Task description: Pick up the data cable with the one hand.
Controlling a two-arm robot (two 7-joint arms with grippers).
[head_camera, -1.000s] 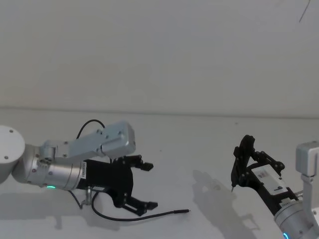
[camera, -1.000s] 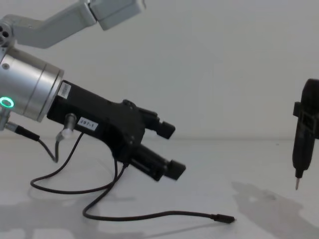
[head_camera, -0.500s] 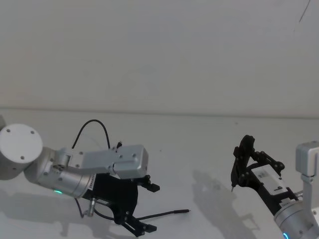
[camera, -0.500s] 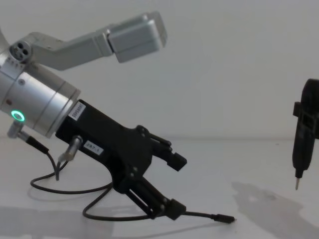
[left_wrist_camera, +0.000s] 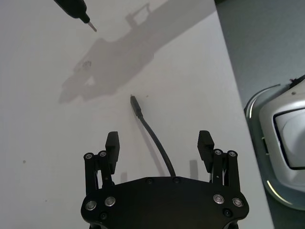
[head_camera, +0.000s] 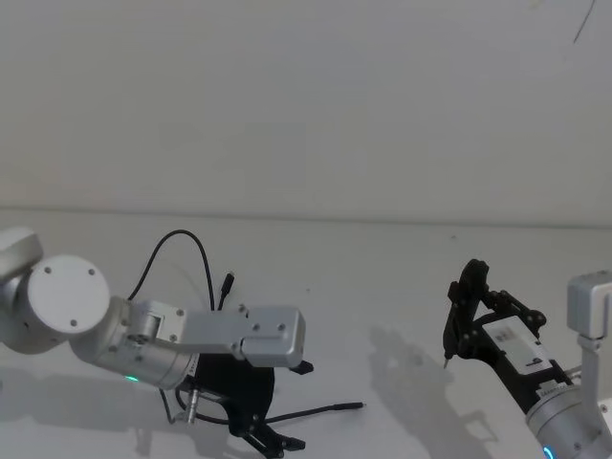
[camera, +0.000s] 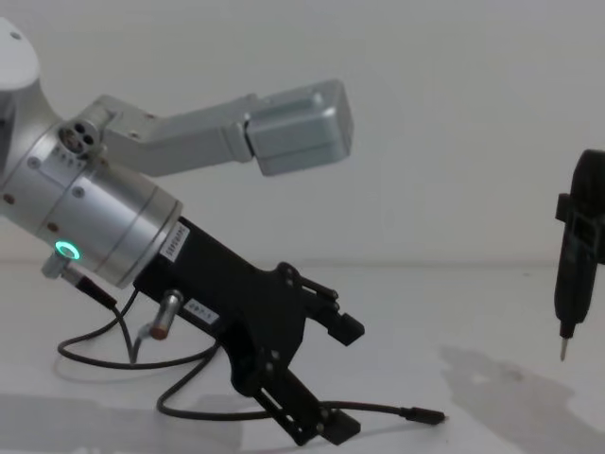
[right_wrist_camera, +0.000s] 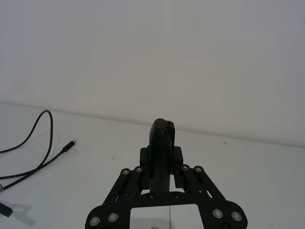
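The data cable is a thin black cord on the white table, with one small plug at its near end. In the left wrist view it runs straight between the fingers of my left gripper, which is open and straddles it. In the chest view the left gripper tilts down, its lower finger at the table right by the cable. The head view shows the cable looping back to a second plug. My right gripper is shut on a black pen-like tool.
The pen-like tool hangs tip down above the table at the right, clear of the cable. The white table ends at a plain wall behind. In the left wrist view the table edge borders grey floor and the robot base.
My left gripper has tilted and dropped toward the table, coming over the cable so that it now lies between the open fingers. The right arm has not moved.
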